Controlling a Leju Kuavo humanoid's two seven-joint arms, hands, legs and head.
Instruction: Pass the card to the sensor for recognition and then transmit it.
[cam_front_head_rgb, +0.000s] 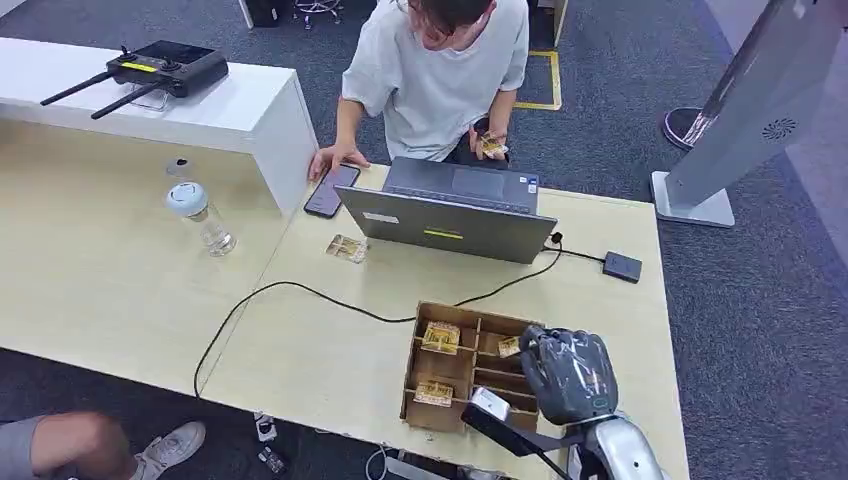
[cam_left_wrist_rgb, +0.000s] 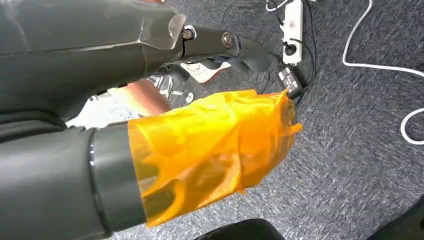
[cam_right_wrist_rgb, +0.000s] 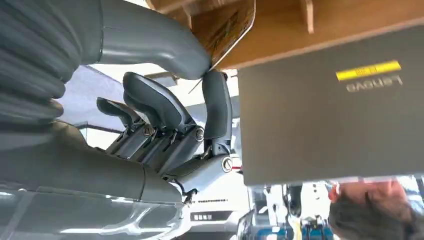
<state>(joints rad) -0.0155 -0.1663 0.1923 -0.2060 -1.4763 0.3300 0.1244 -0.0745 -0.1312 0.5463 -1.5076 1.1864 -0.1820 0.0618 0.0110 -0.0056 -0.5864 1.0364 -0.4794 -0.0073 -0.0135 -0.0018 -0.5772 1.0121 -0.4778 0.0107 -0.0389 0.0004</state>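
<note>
Right hand (cam_front_head_rgb: 566, 372) hovers over the right side of the cardboard box (cam_front_head_rgb: 412, 372), which sits at the near edge of the desk (cam_front_head_rgb: 300, 350). In the right wrist view, thumb and a finger (cam_right_wrist_rgb: 216, 102) pinch the edge of a card (cam_right_wrist_rgb: 227, 31); the other fingers are curled beside them, apart from the card. More cards (cam_front_head_rgb: 440, 337) lie in the box's compartments. One card (cam_front_head_rgb: 346, 248) lies loose on the desk, just beside the left corner of the laptop (cam_front_head_rgb: 450, 222). A black sensor (cam_front_head_rgb: 622, 266) rests near the desk's right edge, cabled toward the laptop. A person (cam_front_head_rgb: 435, 70) sits at the far edge, one hand touching a phone (cam_front_head_rgb: 331, 190). Left hand (cam_left_wrist_rgb: 165, 45) hangs over grey carpet, fingers extended, holding nothing; orange film (cam_left_wrist_rgb: 210, 150) wraps the thumb.
</note>
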